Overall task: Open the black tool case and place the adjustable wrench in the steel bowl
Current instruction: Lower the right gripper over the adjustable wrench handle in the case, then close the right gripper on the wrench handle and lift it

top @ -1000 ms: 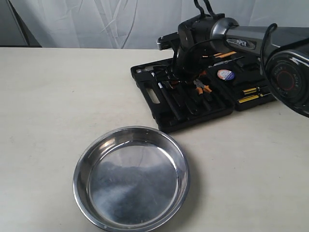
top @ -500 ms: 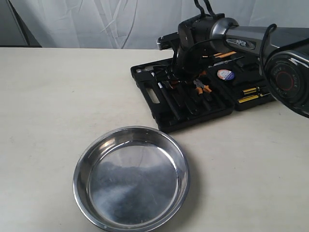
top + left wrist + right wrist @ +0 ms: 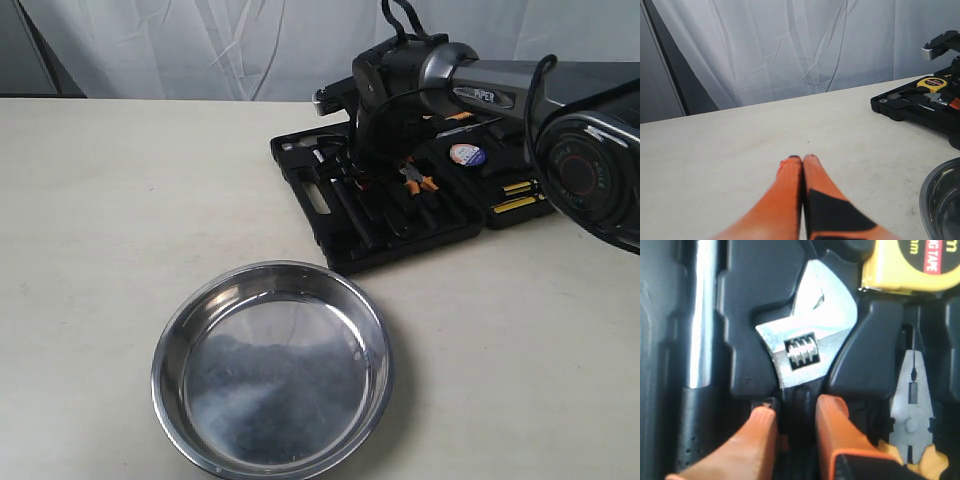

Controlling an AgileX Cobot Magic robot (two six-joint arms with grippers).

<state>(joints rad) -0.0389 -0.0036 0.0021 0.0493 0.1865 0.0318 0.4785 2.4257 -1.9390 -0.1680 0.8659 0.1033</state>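
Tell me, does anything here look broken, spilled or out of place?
Nothing stands out. The black tool case lies open and flat, the adjustable wrench sits in its moulded slot, and the steel bowl stands upright, empty.

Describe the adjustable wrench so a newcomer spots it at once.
Find the open black tool case beyond the steel bowl, where the right gripper reaches in. The adjustable wrench lies between a chrome bar and orange-handled pliers, its head beside the yellow tape measure. Only it has a shiny jaw head with a ribbed thumbwheel.

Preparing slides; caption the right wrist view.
Right gripper straddling the adjustable wrench handle inside the black tool case.
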